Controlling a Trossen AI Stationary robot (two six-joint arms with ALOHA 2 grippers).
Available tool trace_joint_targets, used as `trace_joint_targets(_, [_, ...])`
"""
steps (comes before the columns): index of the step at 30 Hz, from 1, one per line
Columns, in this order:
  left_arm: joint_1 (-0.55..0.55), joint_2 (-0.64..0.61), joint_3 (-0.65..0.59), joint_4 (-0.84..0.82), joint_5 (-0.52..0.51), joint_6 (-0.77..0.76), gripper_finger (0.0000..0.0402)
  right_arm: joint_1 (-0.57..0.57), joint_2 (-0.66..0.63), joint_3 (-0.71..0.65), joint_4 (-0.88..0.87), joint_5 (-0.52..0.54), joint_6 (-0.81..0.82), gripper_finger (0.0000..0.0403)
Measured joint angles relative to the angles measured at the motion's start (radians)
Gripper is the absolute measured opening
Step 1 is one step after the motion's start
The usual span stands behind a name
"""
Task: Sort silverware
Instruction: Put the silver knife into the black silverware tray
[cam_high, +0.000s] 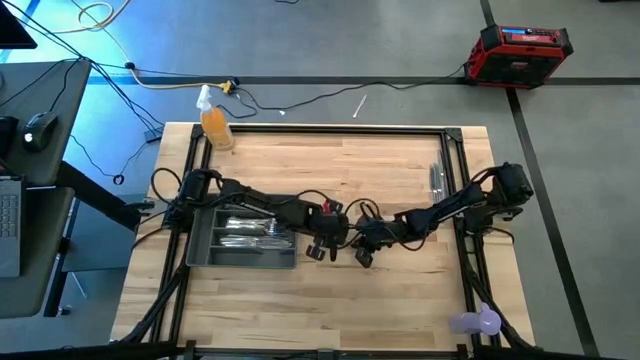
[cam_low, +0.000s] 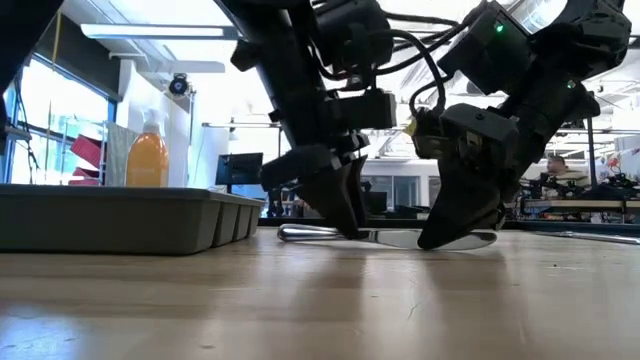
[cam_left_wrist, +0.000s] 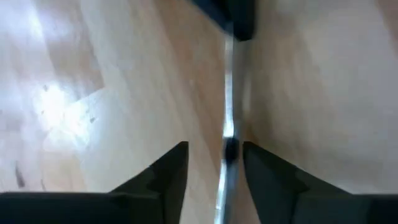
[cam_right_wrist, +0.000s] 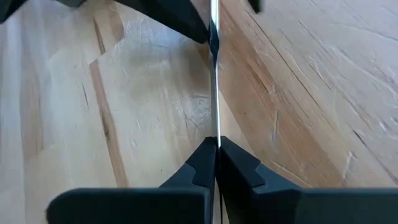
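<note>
A silver knife (cam_low: 385, 238) lies level and low over the wooden table's middle, between my two grippers. My right gripper (cam_right_wrist: 216, 155) is shut on it. My left gripper (cam_left_wrist: 214, 162) is open, its fingers standing on either side of the knife (cam_left_wrist: 229, 99); I cannot tell whether one of them touches it. In the high view both grippers meet just right of the dark grey tray (cam_high: 205, 252), which holds more silverware (cam_high: 245, 232). Other silverware (cam_high: 437, 178) lies near the table's right edge. My right gripper pinches the knife's thin body (cam_right_wrist: 216, 134) between its two fingertips, which slant down from the table's right side. The knife runs out level ahead of the fingers. Whether it rests on the wood (cam_low: 470, 241) or hangs just above it, I cannot tell.
An orange spray bottle (cam_high: 215, 122) stands at the far left corner. A pale purple object (cam_high: 475, 322) lies at the near right corner. Black frame rails (cam_high: 330, 128) run along the table's far, left and right sides. Bare wood lies in front of the grippers.
</note>
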Motion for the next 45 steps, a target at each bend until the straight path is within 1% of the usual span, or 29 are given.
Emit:
trace_joint_targets(3, [0.022,0.016,0.001,-0.002,0.039,-0.002,0.0151,0.000,0.000,-0.001,0.006,-0.001,-0.009,0.0000])
trace_joint_targets(5, [0.035,0.024,0.003,-0.007,0.087,-0.005,0.0138,-0.001,-0.003,-0.002,0.009,-0.002,-0.023,0.0000])
trace_joint_targets(7, [0.041,0.035,0.007,-0.015,0.126,-0.009,0.0112,-0.001,-0.003,-0.004,0.014,-0.003,-0.042,0.0000])
trace_joint_targets(10, [0.040,0.037,0.006,-0.034,0.141,-0.015,0.0053,-0.001,-0.008,-0.005,0.017,-0.004,-0.083,0.0008])
trace_joint_targets(11, [0.039,0.037,0.006,-0.037,0.139,-0.017,0.0031,-0.001,-0.012,-0.003,0.014,-0.007,-0.106,0.0016])
trace_joint_targets(13, [0.038,0.032,0.005,-0.038,0.139,-0.019,0.0011,-0.001,-0.031,0.001,0.002,-0.015,-0.134,0.0039])
trace_joint_targets(16, [0.026,0.024,0.005,-0.047,0.107,-0.027,0.0009,-0.002,-0.085,0.019,-0.056,-0.037,-0.167,0.0089])
trace_joint_targets(18, [0.016,0.018,0.005,-0.052,0.094,-0.035,0.0005,0.003,-0.144,0.038,-0.117,-0.054,-0.204,0.0121])
trace_joint_targets(20, [-0.005,0.003,0.005,-0.093,0.061,-0.051,0.0004,0.022,-0.211,0.074,-0.131,-0.048,-0.235,0.0145])
trace_joint_targets(23, [-0.042,-0.040,0.012,-0.198,-0.020,-0.052,0.0002,0.063,-0.312,0.113,-0.215,0.047,-0.270,0.0164])
trace_joint_targets(26, [-0.073,-0.114,0.026,-0.297,-0.078,-0.079,0.0002,0.123,-0.406,0.149,-0.272,0.207,-0.301,0.0168])
trace_joint_targets(30, [-0.095,-0.240,0.026,-0.455,-0.091,-0.155,0.0000,0.213,-0.489,0.158,-0.272,0.415,-0.325,0.0169])
trace_joint_targets(32, [-0.103,-0.314,0.026,-0.509,-0.071,-0.210,0.0000,0.250,-0.505,0.158,-0.267,0.494,-0.324,0.0169])
trace_joint_targets(33, [-0.104,-0.362,0.014,-0.580,-0.037,-0.233,0.0000,0.267,-0.508,0.158,-0.263,0.531,-0.324,0.0169])
trace_joint_targets(34, [-0.109,-0.406,-0.002,-0.652,-0.006,-0.257,0.0000,0.282,-0.508,0.158,-0.258,0.557,-0.324,0.0169])
trace_joint_targets(35, [-0.113,-0.442,-0.017,-0.670,0.004,-0.277,0.0000,0.293,-0.505,0.157,-0.255,0.575,-0.325,0.0169])
trace_joint_targets(37, [-0.124,-0.507,-0.051,-0.646,-0.002,-0.318,0.0000,0.307,-0.495,0.155,-0.252,0.592,-0.324,0.0169])
trace_joint_targets(40, [-0.124,-0.614,-0.108,-0.682,-0.020,-0.350,0.0000,0.307,-0.484,0.154,-0.252,0.605,-0.324,0.0169])
trace_joint_targets(41, [-0.124,-0.644,-0.123,-0.660,-0.023,-0.362,0.0000,0.306,-0.479,0.154,-0.251,0.607,-0.324,0.0169])
trace_joint_targets(43, [-0.123,-0.685,-0.162,-0.655,-0.029,-0.391,0.0000,0.301,-0.470,0.154,-0.249,0.608,-0.319,0.0169])
trace_joint_targets(45, [-0.124,-0.720,-0.200,-0.683,-0.006,-0.410,0.0000,0.297,-0.468,0.154,-0.250,0.607,-0.308,0.0169])
